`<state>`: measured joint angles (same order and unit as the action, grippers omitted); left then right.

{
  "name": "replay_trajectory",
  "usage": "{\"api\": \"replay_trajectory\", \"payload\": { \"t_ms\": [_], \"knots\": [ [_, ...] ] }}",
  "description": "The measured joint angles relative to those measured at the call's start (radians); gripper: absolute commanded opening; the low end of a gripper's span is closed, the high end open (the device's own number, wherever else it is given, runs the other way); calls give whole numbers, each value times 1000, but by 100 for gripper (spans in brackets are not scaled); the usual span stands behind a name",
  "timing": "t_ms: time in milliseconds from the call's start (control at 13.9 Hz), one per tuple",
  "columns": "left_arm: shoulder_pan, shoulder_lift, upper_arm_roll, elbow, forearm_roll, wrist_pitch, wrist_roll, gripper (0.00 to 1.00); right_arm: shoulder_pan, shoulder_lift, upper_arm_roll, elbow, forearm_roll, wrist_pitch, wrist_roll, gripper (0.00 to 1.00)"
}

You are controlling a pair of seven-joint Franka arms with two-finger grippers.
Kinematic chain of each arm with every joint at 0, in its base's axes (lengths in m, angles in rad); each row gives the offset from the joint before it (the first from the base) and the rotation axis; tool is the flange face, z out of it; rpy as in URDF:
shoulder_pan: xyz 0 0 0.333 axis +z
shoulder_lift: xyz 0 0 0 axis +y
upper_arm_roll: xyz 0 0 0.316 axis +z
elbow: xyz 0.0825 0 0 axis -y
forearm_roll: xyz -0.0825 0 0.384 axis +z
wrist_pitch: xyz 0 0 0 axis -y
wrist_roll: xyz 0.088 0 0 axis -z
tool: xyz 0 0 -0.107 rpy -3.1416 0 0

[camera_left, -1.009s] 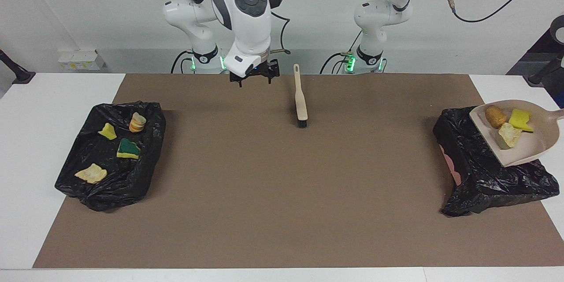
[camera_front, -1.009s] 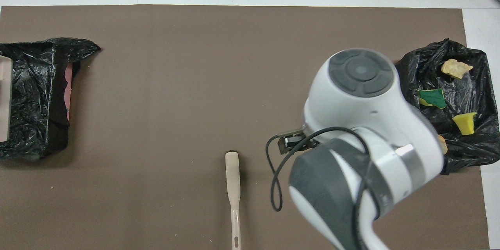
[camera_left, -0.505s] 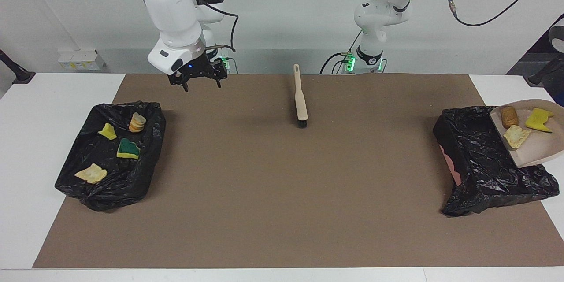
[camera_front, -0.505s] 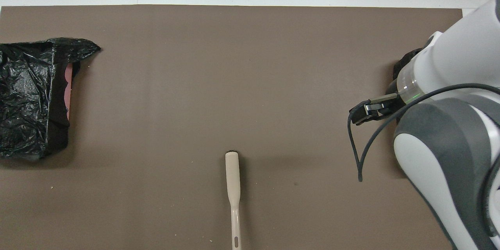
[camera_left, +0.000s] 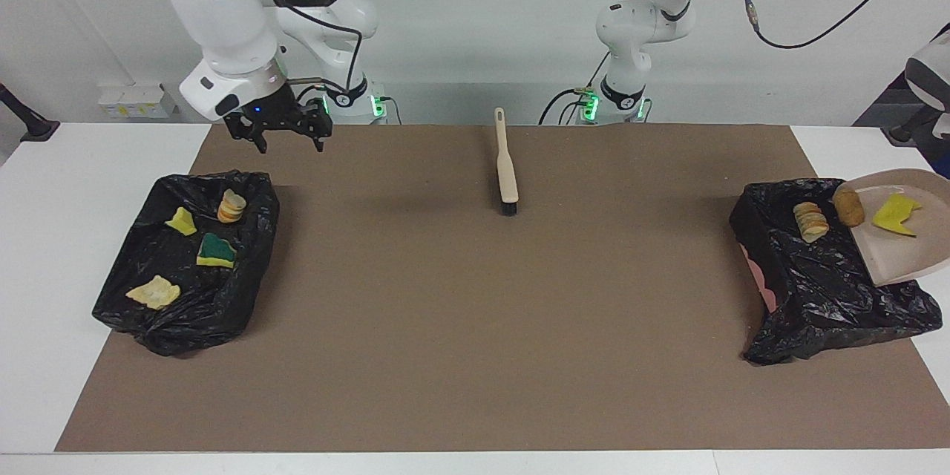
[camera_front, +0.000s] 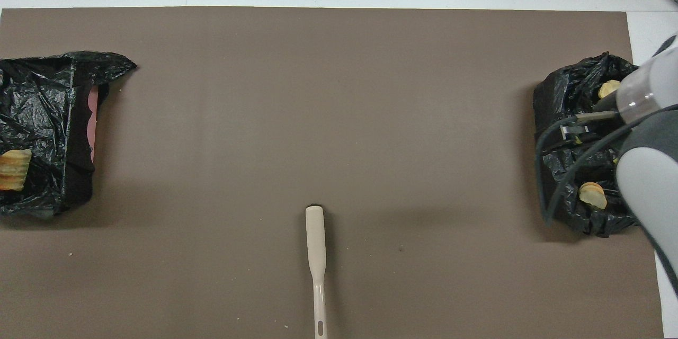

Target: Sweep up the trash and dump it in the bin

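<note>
My right gripper [camera_left: 289,141] is open and empty, up in the air over the mat's edge beside the black-bagged bin [camera_left: 126,304] at the right arm's end. That bin holds a yellow sponge [camera_left: 180,221], a stacked bread piece [camera_left: 231,205], a green-backed sponge [camera_left: 216,251] and a pale bread piece [camera_left: 154,292]. The left arm holds the beige dustpan [camera_left: 905,256] tilted over the other bin [camera_left: 816,297]; its gripper is past the frame edge. A croissant-like piece [camera_left: 810,221] lies in that bin. A brown piece [camera_left: 848,208] and a yellow sponge [camera_left: 896,214] are on the pan.
The beige brush [camera_left: 506,163] lies on the brown mat [camera_left: 475,326] near the robots, midway between the bins; it also shows in the overhead view [camera_front: 316,254]. In the overhead view my right arm [camera_front: 651,180] covers part of its bin [camera_front: 561,169].
My right gripper has swung away from the brush toward the bin at its end. The dustpan has tilted further and the croissant-like piece has slid off it into the bin.
</note>
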<state>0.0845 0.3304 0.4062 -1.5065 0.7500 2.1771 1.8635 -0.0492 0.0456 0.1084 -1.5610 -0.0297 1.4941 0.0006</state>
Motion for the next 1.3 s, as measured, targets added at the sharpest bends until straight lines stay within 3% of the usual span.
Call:
{"api": "replay_trajectory", "payload": {
  "t_ms": [144,288,649,1009,1298],
  "knots": [
    [-19,-24,0,0,60,-38,-11,0,25,-1,-90,14,0,-1,-45,100],
    [-43,-56,-3,-10,128,-87,-49,0,33,-4,-129,20,1,-25,-51,100],
    [-109,-119,-7,-104,310,-144,-209,0,44,-60,-131,42,3,-50,9,100],
    [-145,-133,-96,-110,429,-300,-287,0,53,-64,-129,41,4,-50,12,100],
    [-147,-146,-161,-113,489,-355,-308,0,56,-64,-128,41,4,-50,12,100]
  ]
}}
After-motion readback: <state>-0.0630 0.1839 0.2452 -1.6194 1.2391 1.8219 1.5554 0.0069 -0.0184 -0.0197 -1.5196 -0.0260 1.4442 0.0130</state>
